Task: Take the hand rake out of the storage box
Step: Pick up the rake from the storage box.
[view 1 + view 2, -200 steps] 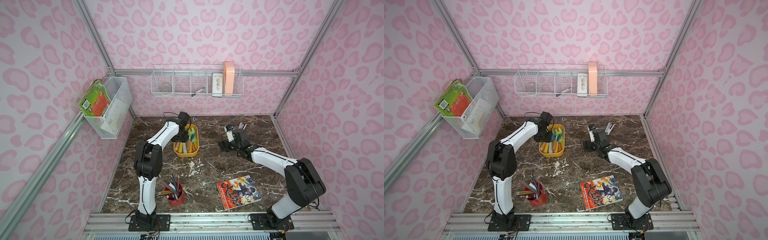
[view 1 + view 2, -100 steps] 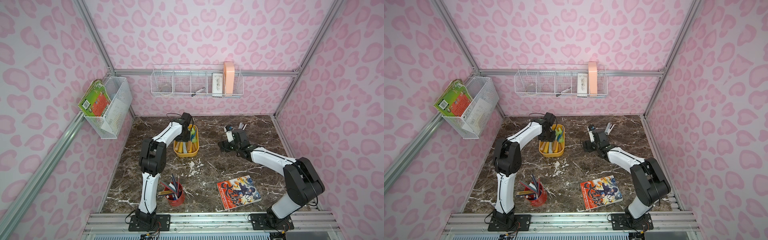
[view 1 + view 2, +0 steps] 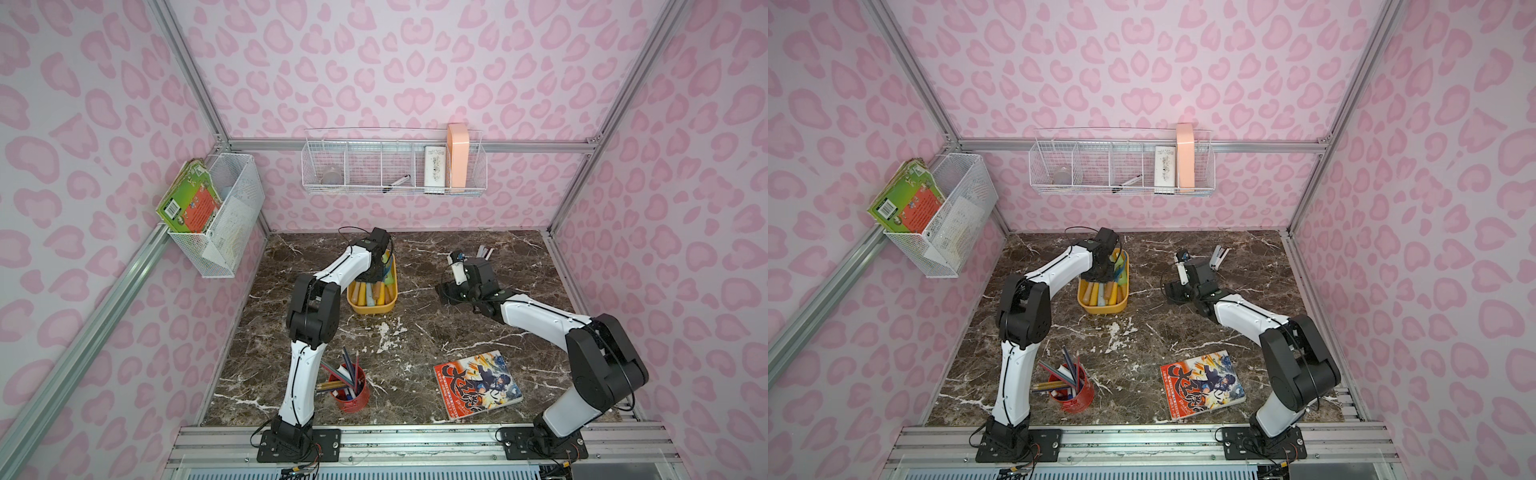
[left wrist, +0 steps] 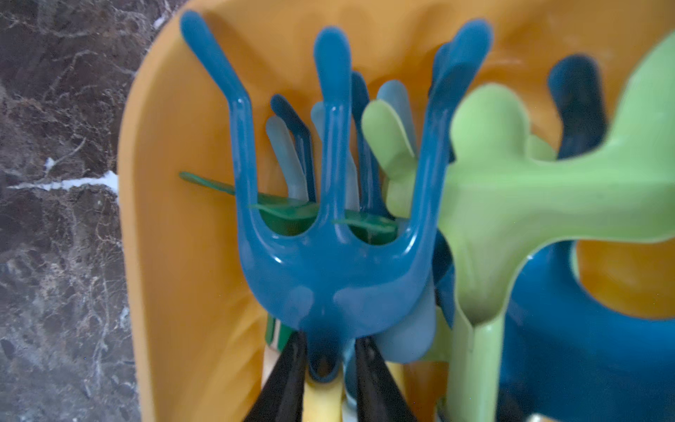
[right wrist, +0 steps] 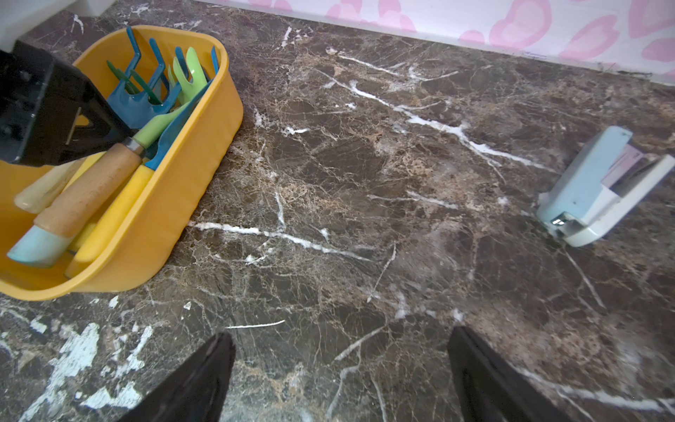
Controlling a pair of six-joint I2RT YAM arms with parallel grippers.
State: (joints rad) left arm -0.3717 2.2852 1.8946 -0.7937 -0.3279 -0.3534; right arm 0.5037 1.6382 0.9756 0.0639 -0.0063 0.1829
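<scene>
Grasp under way, removal outstanding: the left hand (image 4: 325,369) is closing on the neck of the blue rake (image 4: 328,277), which lies among other tools (image 4: 511,204) inside the box (image 4: 175,255), not yet lifted out; the right hand (image 5: 339,347) hangs with jaws apart over bare tabletop (image 5: 365,182).

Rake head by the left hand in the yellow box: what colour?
Dark blue hand rake, three tines; clearest in the left wrist view.

The left claw (image 3: 375,277) is hanging inside a yellow tub (image 3: 371,309) of garden tools (image 3: 365,293) on a marble desk (image 3: 415,332).
</scene>
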